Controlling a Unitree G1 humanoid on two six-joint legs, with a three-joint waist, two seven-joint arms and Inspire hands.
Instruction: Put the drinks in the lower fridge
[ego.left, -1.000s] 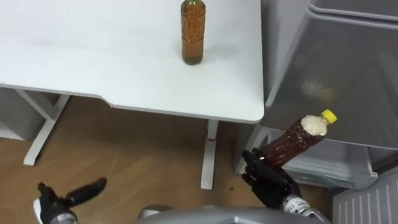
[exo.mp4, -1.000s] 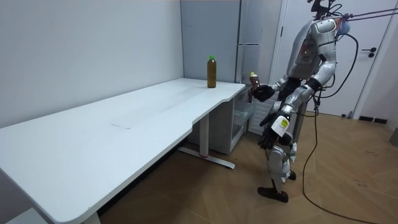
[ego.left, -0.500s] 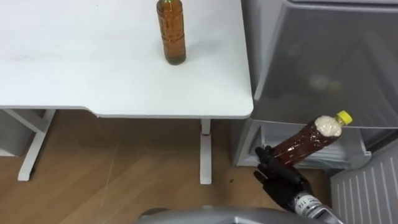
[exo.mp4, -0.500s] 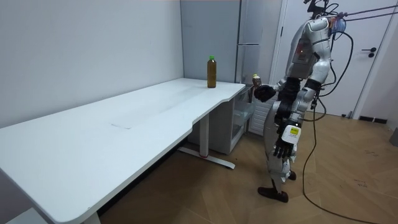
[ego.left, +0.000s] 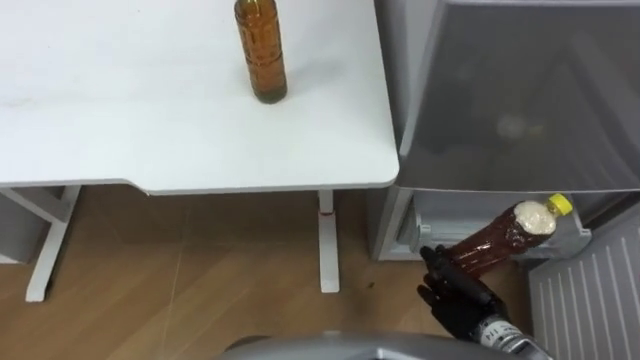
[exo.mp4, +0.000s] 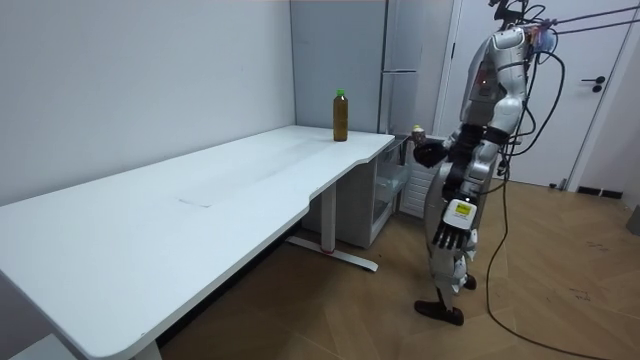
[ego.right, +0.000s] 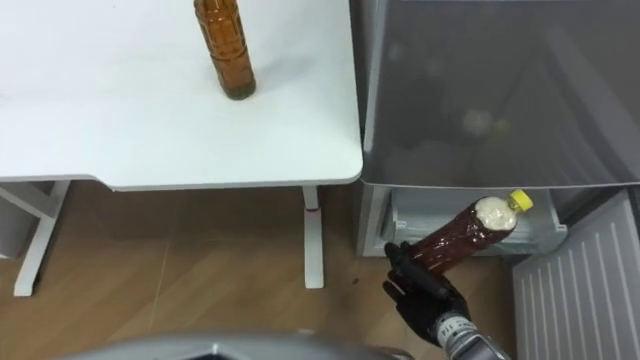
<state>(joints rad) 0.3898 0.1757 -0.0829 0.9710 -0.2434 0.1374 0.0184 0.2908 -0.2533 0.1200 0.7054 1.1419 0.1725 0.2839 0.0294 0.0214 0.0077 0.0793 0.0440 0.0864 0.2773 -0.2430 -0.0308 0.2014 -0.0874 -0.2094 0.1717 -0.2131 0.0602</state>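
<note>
A brown drink bottle (ego.left: 260, 50) stands upright near the far right corner of the white table (ego.left: 120, 120); in the room view this bottle (exo.mp4: 340, 116) has a green cap. My right hand (ego.left: 458, 295) is shut on the lower part of a second brown bottle (ego.left: 505, 238) with a yellow cap, tilted up and to the right. It hangs in front of the open lower fridge compartment (ego.left: 440, 215), below the grey upper fridge door (ego.left: 520, 90). My left hand (exo.mp4: 451, 236) hangs at my side with relaxed fingers, holding nothing.
I stand at the table's end, facing the fridge (exo.mp4: 400, 60). The lower fridge door (ego.left: 590, 300) is swung open at my right. A table leg (ego.left: 328, 240) stands just left of the fridge. Wooden floor (ego.left: 200, 280) lies below.
The view has swung right toward the fridge. My right hand has carried the yellow-capped bottle lower, in front of the lower compartment. My left arm has dropped to my side.
</note>
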